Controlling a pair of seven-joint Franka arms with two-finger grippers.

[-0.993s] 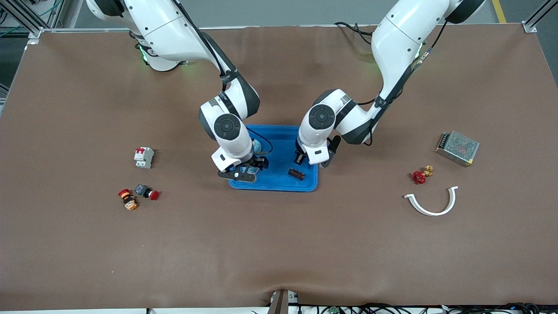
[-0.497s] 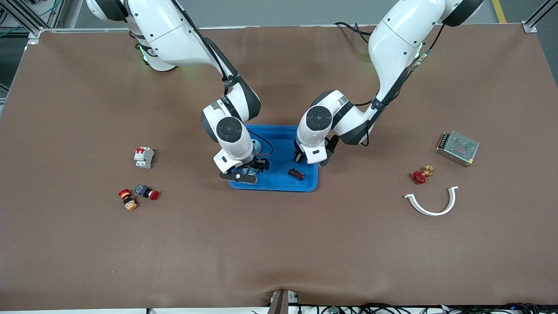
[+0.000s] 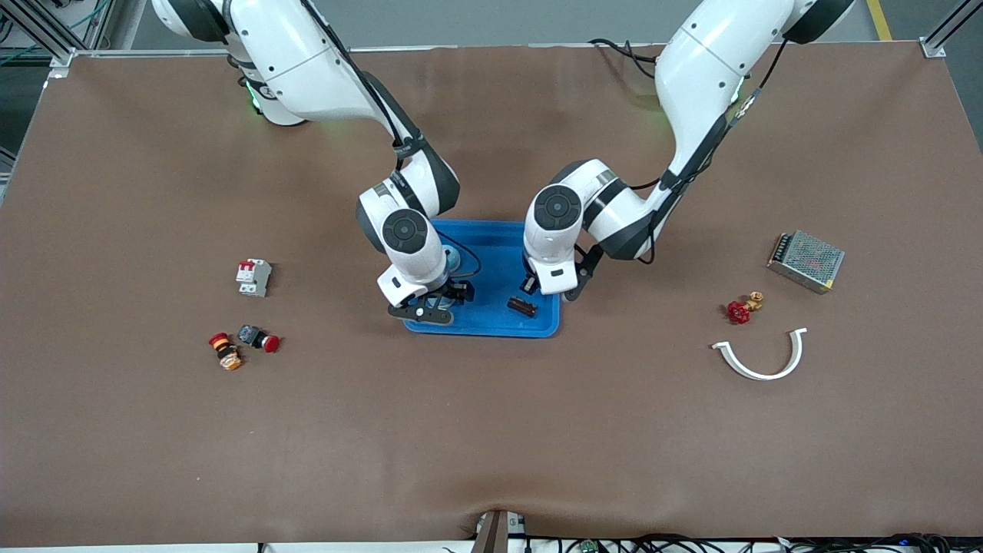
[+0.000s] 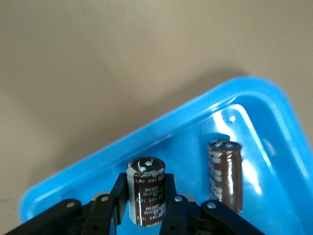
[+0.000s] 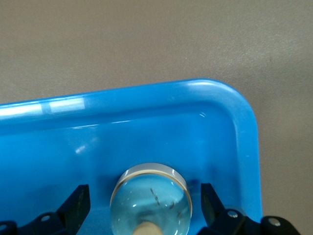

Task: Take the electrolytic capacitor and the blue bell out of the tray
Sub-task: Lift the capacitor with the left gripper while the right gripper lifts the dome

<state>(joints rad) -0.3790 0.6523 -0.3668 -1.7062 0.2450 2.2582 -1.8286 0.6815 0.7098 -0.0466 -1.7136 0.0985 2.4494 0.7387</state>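
Take twelve o'clock as pointing toward the robots' bases in the front view. The shallow bright-blue rectangular plastic tray then lies near the table's middle, with both arms reaching into it.

The left gripper is at about the tray's three o'clock. Its fingers are clamped on the sides of a horizontal brown cylindrical electrolytic capacitor with a silvery end. It is down inside the rim, and I cannot tell whether it has left the floor. A second brown capacitor lies on its side at the tray's four o'clock, just beside the gripped one.

The right gripper is at about eight o'clock with its fingers spread wide on either side of the pale-blue domed bell with a metal rim. They do not touch it, and the bell sits on the tray floor near a corner.

By my reading the task is at an early stage. One capacitor is gripped but not yet out, the bell is lined up but not gripped, and neither has left the tray.

White print runs down both capacitor sleeves, but it is too blurred to read. No other label shows on the tray or the bell.
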